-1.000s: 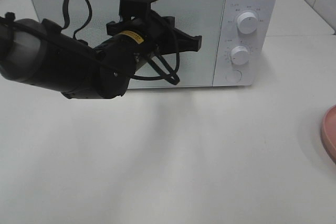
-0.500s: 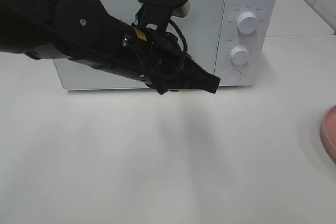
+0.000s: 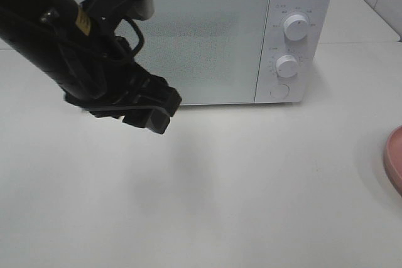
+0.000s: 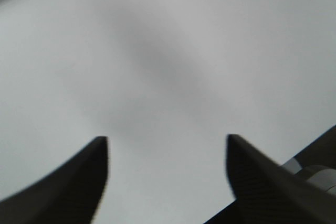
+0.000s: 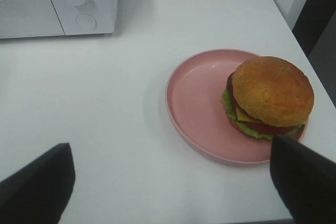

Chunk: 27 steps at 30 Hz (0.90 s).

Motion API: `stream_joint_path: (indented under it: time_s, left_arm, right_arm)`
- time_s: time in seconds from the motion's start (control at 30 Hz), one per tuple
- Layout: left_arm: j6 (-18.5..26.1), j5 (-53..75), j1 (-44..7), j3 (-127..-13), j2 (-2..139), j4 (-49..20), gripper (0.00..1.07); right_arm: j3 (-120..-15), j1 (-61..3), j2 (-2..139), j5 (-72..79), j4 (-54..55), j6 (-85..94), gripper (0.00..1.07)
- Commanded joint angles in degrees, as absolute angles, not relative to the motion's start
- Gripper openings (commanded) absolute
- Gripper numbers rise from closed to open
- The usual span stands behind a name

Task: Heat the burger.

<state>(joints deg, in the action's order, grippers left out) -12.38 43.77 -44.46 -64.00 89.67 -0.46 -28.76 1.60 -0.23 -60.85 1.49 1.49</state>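
Swinging back from microwave: left gripper seen a sec ago up against door, half a sec ago low across door front nr control panel, now off to door's left-hand side, hanging over bare table. Jaws, shut a sec ago, now spread apart in left wrist view, nothing between them, only tabletop below. No contact w/ door at present.

Door reads as shut in overhead view: flush w/ panel, no gap visible. Two knobs and round button in plain sight on right of panel. Whether knobs or button have been touched: cannot tell.

Burger sits on pink plate, toward plate's far side from microwave, well apart from oven, on table at right. In overhead view only plate's edge shows at right border. Right gripper poised above plate, jaws wide, holding nothing, not touching plate or bun.

Assessment: task at early stage. Burger not yet in oven, door not yet open. Left arm's pull-away w/ opened jaws suggests a regrip or fresh approach to door, not a finished step. Next need, prob.: door opened before right arm can lift plate across. Risk: plate close to table edge on right.
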Motion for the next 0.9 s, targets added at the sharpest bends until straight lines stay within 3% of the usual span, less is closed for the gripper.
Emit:
stream_joint_path:
  time_s: [0.03, 0.13, 0.37, 0.4, 0.47, 0.5, 0.53, 0.57, 0.63, 0.67, 0.77, 0.9]
  left_arm:
    - [-18.1, 48.5, -44.4, -64.5, 88.6, 4.4, 1.01]
    - [-20.4, 54.8, -42.6, -64.3, 86.6, 5.0, 1.02]
    - [-17.3, 60.2, -34.1, -58.7, 78.4, 2.2, 1.02]
    - [-15.7, 60.4, -30.4, -55.7, 74.9, 2.3, 1.02]
    - [-14.0, 60.4, -28.2, -54.4, 73.2, 2.3, 1.02]
    - [-10.2, 60.3, -23.9, -51.7, 70.1, 2.3, 1.02]
    - [-10.2, 60.3, -23.9, -51.7, 70.1, 2.3, 1.02]
    - [-5.6, 60.0, -18.3, -49.0, 67.0, 2.1, 1.01]
    - [-4.1, 59.6, -16.2, -48.0, 65.7, 1.9, 1.01]
    - [-1.4, 59.8, -11.5, -46.3, 62.6, 1.3, 1.01]
    - [-0.4, 59.7, -7.6, -43.8, 57.8, 1.2, 1.01]
    - [-0.4, 59.7, -5.9, -40.7, 52.9, 0.4, 1.01]
  right_arm:
    - [-28.8, 1.9, -1.3, -60.4, 1.6, 1.5, 0.97]
    - [-28.8, 1.9, -1.2, -60.4, 1.6, 1.5, 0.97]
    - [-28.8, 1.9, -1.0, -60.4, 1.6, 1.5, 0.97]
    - [-28.8, 1.9, -1.0, -60.4, 1.6, 1.5, 0.97]
    - [-28.8, 1.9, -1.0, -60.4, 1.6, 1.5, 0.97]
    - [-28.8, 1.9, -1.0, -60.4, 1.6, 1.5, 0.97]
    - [-28.8, 1.9, -1.0, -60.4, 1.6, 1.5, 0.97]
    - [-28.8, 1.9, -1.0, -60.4, 1.6, 1.5, 0.97]
    - [-28.8, 1.9, -1.0, -60.4, 1.6, 1.5, 0.97]
    - [-28.8, 1.9, -1.0, -60.4, 1.6, 1.5, 0.97]
    - [-28.8, 1.9, -1.0, -60.4, 1.6, 1.5, 0.97]
    - [-28.8, 1.9, -1.0, -60.4, 1.6, 1.5, 0.97]
